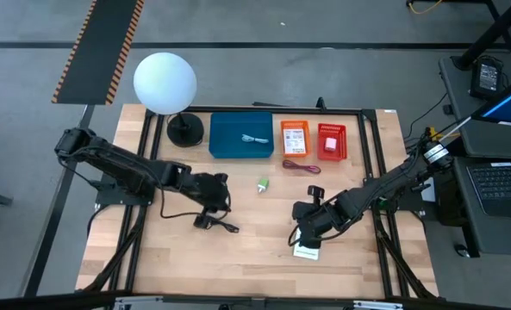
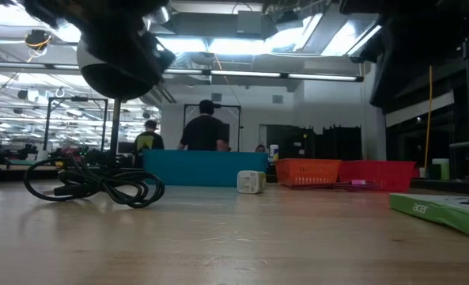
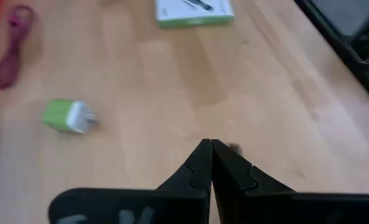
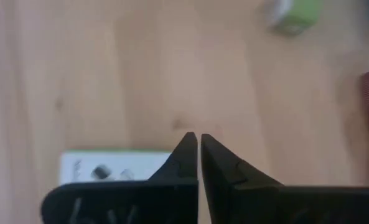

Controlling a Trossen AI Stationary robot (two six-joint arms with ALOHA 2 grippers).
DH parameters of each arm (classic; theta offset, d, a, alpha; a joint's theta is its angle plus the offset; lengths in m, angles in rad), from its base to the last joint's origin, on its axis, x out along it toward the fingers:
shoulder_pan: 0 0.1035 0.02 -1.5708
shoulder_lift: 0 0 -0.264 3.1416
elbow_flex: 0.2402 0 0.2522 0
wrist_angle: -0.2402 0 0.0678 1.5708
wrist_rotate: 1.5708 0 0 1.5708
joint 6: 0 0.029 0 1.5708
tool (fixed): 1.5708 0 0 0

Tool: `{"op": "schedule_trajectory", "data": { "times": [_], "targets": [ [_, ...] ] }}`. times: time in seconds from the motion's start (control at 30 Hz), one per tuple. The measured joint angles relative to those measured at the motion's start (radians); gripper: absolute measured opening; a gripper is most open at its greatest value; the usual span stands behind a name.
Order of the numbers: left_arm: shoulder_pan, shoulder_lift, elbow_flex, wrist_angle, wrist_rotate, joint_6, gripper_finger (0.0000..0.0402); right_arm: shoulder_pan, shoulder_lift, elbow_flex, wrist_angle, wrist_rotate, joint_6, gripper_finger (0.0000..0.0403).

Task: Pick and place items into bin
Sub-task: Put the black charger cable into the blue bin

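Observation:
The blue bin [image 1: 240, 136] stands at the table's far side with a small white item [image 1: 255, 138] inside. The green lump [image 1: 263, 184] [image 3: 69, 116] lies on the wood in front of it, and the red cord [image 1: 301, 166] lies right of the lump. A coiled black cable [image 1: 212, 222] [image 2: 92, 184] rests on the table just near of my left gripper [image 1: 219, 200] [image 3: 210, 144], which is shut and holds nothing. My right gripper [image 1: 311, 226] [image 4: 199, 137] is shut above the white-green card box [image 1: 306, 251] [image 4: 109, 167], which lies flat.
An orange basket [image 1: 295, 138] holding a printed card and a red basket [image 1: 331, 142] holding a white item stand right of the bin. The white globe lamp [image 1: 165, 83] stands at the far left corner. People show in the room beyond [image 2: 206, 127]. Bare wood lies along the near edge.

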Motion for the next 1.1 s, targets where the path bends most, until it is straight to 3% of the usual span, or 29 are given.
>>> {"op": "schedule_trajectory", "data": {
  "times": [0.23,0.37,0.5,0.77,1.1],
  "targets": [
    [-0.116,0.073,0.162,-0.204,-0.153,-0.172,0.0003,-0.003,0.000,0.000,0.006,0.161,-0.003,0.0004],
    [-0.141,0.152,0.253,-0.319,-0.156,-0.258,0.0003,-0.002,0.000,-0.007,0.029,0.255,-0.004,0.0004],
    [-0.148,0.221,0.312,-0.406,-0.158,-0.336,0.0004,-0.003,0.000,-0.087,0.161,0.374,-0.017,0.0004],
    [-0.141,0.249,0.320,-0.445,-0.185,-0.388,0.0019,-0.009,-0.005,-0.275,0.575,0.373,-0.160,0.0010],
    [-0.151,0.244,0.320,-0.474,-0.184,-0.383,0.0087,-0.009,-0.010,-0.338,0.703,0.366,-0.217,0.0037]
  ]
}}
